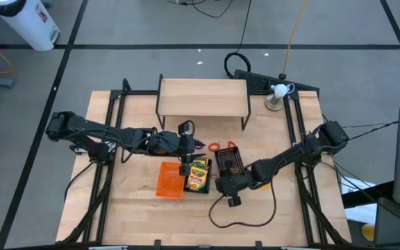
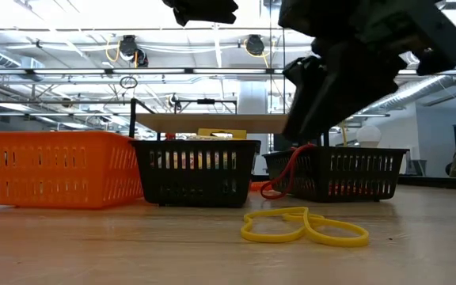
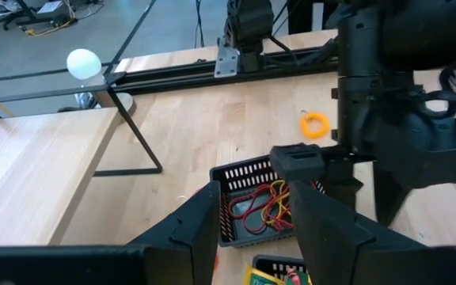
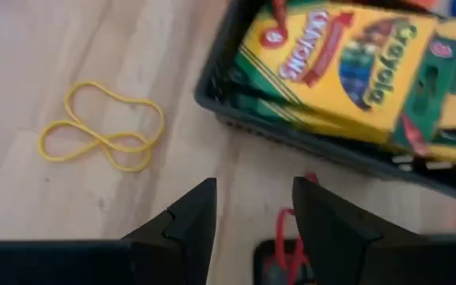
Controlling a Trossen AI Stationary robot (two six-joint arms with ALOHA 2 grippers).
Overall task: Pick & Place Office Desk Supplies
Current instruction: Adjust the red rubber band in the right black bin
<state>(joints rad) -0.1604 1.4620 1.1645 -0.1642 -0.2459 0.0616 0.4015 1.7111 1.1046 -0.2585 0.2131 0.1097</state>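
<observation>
Three mesh trays sit in a row mid-table (image 1: pixel 137 215): orange tray (image 1: pixel 170 180) on the left, black tray with the crayon boxes (image 1: pixel 199 173) in the middle, second black tray (image 1: pixel 229 162) on the right. In the low view the same order reads orange (image 2: pixel 54 168), black (image 2: pixel 195 170), black (image 2: pixel 336 172).

Crayon boxes: yellow-and-green, stacked flat inside the middle tray, filling it; labels visible from the right wrist (image 4: pixel 347 63).

Right black tray holds a tangle of red and tan rubber bands (image 3: pixel 260 207); a red loop hangs over its left wall (image 2: pixel 285 176). More loose loops lie on the table just far of the trays, orange (image 1: pixel 214 146) and purple (image 1: pixel 198 144).

Yellow rubber band (image 2: pixel 303 225) lies twisted on bare wood, near side of the trays, just beside the middle tray's near wall (image 4: pixel 105 127). Nothing touching it.

Left end effector (image 1: pixel 185 169) hangs over the gap between the orange and middle trays, fingers (image 3: pixel 196 229) spread, nothing between them. Right end effector (image 1: pixel 222 186) hovers over the near edge of the middle/right trays, above the yellow band area, fingers (image 4: pixel 184 218) spread and released, empty.

Wooden riser shelf (image 1: pixel 203 97) stands at the far side of the table.
</observation>
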